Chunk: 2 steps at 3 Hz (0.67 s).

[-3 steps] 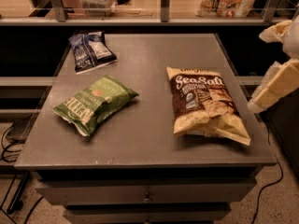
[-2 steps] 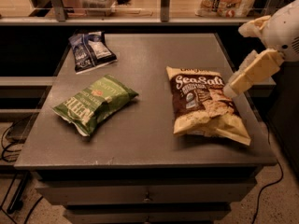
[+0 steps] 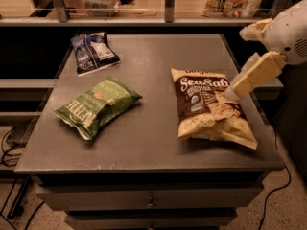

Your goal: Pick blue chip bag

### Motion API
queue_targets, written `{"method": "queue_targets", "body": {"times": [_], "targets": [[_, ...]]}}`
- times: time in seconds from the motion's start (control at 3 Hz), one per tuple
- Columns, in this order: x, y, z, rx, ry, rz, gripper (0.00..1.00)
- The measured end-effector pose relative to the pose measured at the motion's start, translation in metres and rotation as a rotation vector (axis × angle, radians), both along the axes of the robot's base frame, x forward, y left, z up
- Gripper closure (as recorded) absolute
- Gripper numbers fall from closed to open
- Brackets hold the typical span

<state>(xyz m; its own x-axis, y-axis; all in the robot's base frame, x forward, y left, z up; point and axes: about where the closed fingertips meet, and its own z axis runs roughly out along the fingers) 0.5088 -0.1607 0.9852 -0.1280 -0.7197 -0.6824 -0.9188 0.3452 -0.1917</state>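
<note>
**A:** Where is the blue bag [image 3: 93,51] sitting?

**B:** It is lying flat at the far left corner of the table [image 3: 158,56], close to the left edge. Nothing is resting on it or touching it, so I am judging it open to a reach from above.

**A:** What is lying near it?

**B:** The green bag [image 3: 98,104] is sitting closer to the front along the left side, apart from the blue one. The Sea Salt bag [image 3: 211,107] is lying along the right side, well apart from both.

**A:** And the gripper?

**B:** The gripper [image 3: 249,78] is hanging at the right edge, slanting down with its tip over the far right part of the Sea Salt bag. Nothing is showing in it. It is open.

**A:** Why there?

**B:** The arm is reaching in from beyond the right edge, so I am guessing that is simply its way in. The whole table width is lying between it and the blue bag. The next move is calling for a crossing toward the far left corner, high enough to avoid snagging the Sea Salt bag.
</note>
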Motion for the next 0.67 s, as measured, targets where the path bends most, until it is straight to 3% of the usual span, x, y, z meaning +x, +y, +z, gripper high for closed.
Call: {"method": "queue_targets", "body": {"times": [0.67], "targets": [[0.028, 0.096, -0.018, 0.132, 0.053, 0.203, 0.00]]}}
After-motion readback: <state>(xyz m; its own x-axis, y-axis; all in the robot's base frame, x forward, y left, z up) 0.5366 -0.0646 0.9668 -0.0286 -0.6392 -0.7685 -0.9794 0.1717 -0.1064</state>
